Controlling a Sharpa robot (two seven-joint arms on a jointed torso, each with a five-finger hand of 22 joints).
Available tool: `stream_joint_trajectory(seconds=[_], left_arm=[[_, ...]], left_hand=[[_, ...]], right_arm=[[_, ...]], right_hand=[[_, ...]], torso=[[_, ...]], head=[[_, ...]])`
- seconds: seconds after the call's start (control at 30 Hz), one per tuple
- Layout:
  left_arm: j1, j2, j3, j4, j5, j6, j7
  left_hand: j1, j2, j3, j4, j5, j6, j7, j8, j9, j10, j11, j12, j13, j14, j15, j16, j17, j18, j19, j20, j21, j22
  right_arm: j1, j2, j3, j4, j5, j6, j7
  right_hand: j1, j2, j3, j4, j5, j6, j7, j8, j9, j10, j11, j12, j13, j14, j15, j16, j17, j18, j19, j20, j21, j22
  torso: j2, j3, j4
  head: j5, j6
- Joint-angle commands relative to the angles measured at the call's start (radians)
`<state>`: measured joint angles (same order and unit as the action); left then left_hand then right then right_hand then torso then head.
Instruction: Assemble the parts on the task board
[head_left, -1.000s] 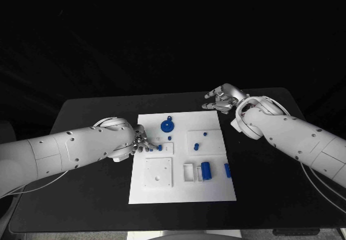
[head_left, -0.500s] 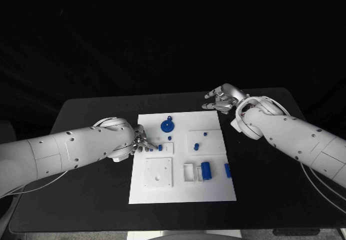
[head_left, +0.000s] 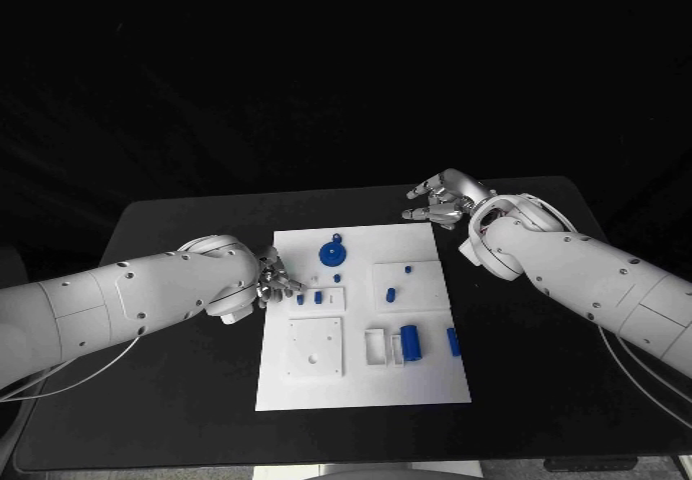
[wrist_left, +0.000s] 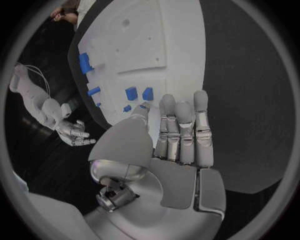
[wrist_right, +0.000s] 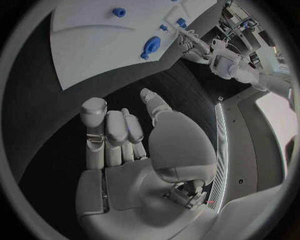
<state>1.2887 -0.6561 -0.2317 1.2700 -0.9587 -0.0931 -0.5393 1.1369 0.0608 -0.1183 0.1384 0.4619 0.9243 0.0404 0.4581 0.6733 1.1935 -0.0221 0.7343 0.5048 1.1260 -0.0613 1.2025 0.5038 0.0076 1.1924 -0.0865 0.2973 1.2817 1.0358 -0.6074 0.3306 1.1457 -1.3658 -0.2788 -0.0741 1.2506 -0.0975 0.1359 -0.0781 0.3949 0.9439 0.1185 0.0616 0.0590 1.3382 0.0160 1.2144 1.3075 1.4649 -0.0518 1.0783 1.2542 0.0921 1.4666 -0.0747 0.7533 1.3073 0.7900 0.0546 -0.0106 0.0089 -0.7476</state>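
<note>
The white task board (head_left: 361, 375) lies in the middle of the black table. My left hand (head_left: 271, 285) hovers at the board's left edge with fingers bent and only part open, holding nothing; its fingertips (wrist_left: 181, 107) sit just short of two small blue parts (head_left: 309, 297) that stand side by side on a raised white plate. A blue round gear (head_left: 333, 253) lies near the far edge. A blue peg (head_left: 391, 294), a blue cylinder (head_left: 411, 340) and a blue bar (head_left: 453, 341) sit on the right half. My right hand (head_left: 444, 197) hangs empty above the table past the board's far right corner.
A square white plate with holes (head_left: 317, 345) and a small white holder (head_left: 384, 345) sit on the board's near half. Bare black table (head_left: 173, 380) stretches on both sides of the board. In the right wrist view the gear (wrist_right: 150, 46) lies on the board ahead of the hand.
My left hand has drawn back a little to the left off the raised plate, and a second small blue part now shows beside the first. The right hand has barely moved.
</note>
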Motion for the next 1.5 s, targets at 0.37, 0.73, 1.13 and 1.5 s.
stream_joint_trajectory(seconds=[0.37,0.73,1.13,1.5], left_arm=[[0.003,-0.017,0.004,0.002,0.307,-0.105,0.172],[0.004,-0.012,0.005,0.01,0.134,-0.326,0.499],[0.004,0.018,0.003,0.012,-0.146,-0.399,0.67],[0.003,0.074,0.002,-0.031,-0.326,-0.323,0.639]], left_hand=[[-0.041,-0.126,0.05,0.036,-0.243,-0.108,0.065,-0.012,-0.55,-0.073,0.055,-0.073,-0.203,-0.034,0.038,0.034,-0.053,0.047,0.022,0.043,-0.087,0.038],[0.31,-0.032,0.25,-0.382,-0.192,0.167,0.069,-0.271,-0.605,0.049,0.064,-0.507,-0.442,-0.03,0.037,-0.036,-0.092,0.064,-0.043,0.034,0.024,0.056],[0.29,-0.062,0.276,-0.419,-0.246,0.246,0.062,-0.394,-0.597,0.075,0.084,-0.675,-0.445,0.007,0.048,-0.073,-0.094,0.094,-0.105,0.05,0.174,0.047],[0.246,-0.107,0.301,-0.377,-0.318,0.162,0.064,-0.396,-0.609,-0.054,0.116,-0.676,-0.446,0.037,0.07,-0.096,-0.096,0.111,-0.06,0.078,0.112,0.009]], right_arm=[[-0.005,-0.001,0.0,-0.001,-0.007,0.001,0.006],[-0.007,-0.005,0.0,-0.003,-0.007,-0.002,0.009],[-0.008,-0.006,0.0,-0.005,-0.003,-0.01,0.017],[-0.008,-0.005,0.0,-0.004,0.0,-0.01,0.02]], right_hand=[[-0.01,-0.001,0.0,0.007,0.012,0.0,0.001,-0.002,0.001,-0.002,-0.003,-0.005,0.006,0.001,-0.004,-0.007,-0.002,0.018,0.03,0.001,-0.007,0.087],[-0.01,0.0,0.002,0.006,0.014,0.001,0.001,-0.002,0.001,-0.002,-0.003,-0.006,0.005,0.001,-0.004,-0.009,-0.004,0.018,0.03,0.001,-0.009,0.086],[-0.012,0.001,0.006,0.006,0.016,-0.006,0.002,-0.003,0.0,-0.008,-0.003,-0.015,-0.001,-0.001,-0.004,-0.018,-0.01,0.019,0.028,0.001,-0.021,0.084],[-0.015,0.001,0.008,0.007,0.018,-0.004,0.002,-0.002,0.0,-0.009,-0.004,-0.02,-0.006,-0.001,-0.005,-0.024,-0.013,0.019,0.028,0.001,-0.027,0.083]], torso=[[0.0,-0.0001,0.0011],[0.0,-0.0003,0.0],[0.001,-0.0009,-0.0007],[0.002,-0.0006,-0.0009]], head=[[-0.006,0.004],[-0.009,0.012],[-0.014,0.023],[-0.015,0.028]])
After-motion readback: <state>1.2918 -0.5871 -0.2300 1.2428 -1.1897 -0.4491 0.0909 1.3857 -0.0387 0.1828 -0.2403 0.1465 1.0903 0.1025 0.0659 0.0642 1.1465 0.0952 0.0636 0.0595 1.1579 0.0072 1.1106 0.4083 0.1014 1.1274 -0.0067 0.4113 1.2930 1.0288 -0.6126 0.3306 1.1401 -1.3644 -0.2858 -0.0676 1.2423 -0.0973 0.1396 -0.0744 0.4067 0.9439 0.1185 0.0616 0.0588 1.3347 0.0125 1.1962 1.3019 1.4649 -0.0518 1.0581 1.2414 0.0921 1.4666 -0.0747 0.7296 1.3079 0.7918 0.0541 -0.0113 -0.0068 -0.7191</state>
